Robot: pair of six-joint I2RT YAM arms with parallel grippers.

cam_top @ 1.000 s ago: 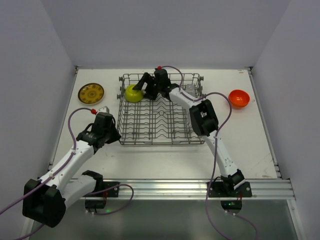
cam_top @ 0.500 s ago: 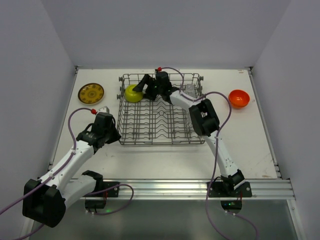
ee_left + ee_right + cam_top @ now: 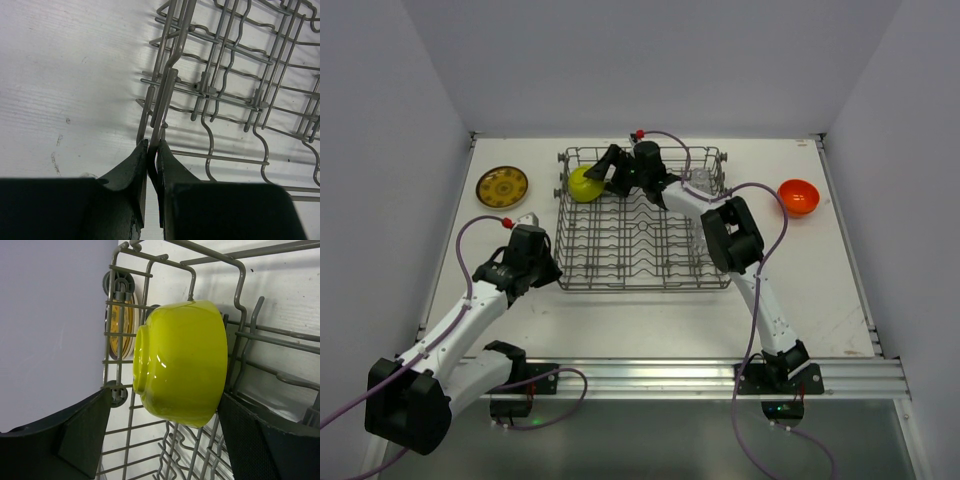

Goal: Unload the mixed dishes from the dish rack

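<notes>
The grey wire dish rack (image 3: 640, 262) stands mid-table. A yellow-green bowl (image 3: 584, 186) leans on its side in the rack's back left corner; the right wrist view shows it (image 3: 180, 360) between tines. My right gripper (image 3: 604, 170) is open, one finger on each side of the bowl (image 3: 165, 397), the left finger apart from it. My left gripper (image 3: 549, 268) is shut on the rack's wire rim (image 3: 165, 100) at the near left corner (image 3: 152, 145). A clear glass (image 3: 699, 181) sits in the rack's back right.
A brown-and-yellow plate (image 3: 502, 185) lies on the table left of the rack; it shows through the wires in the right wrist view (image 3: 120, 322). An orange bowl (image 3: 798, 196) stands on the table to the right. Side walls close in on both sides.
My right gripper has edged slightly toward the back, staying around the yellow-green bowl. The left arm and the rack have not moved.
</notes>
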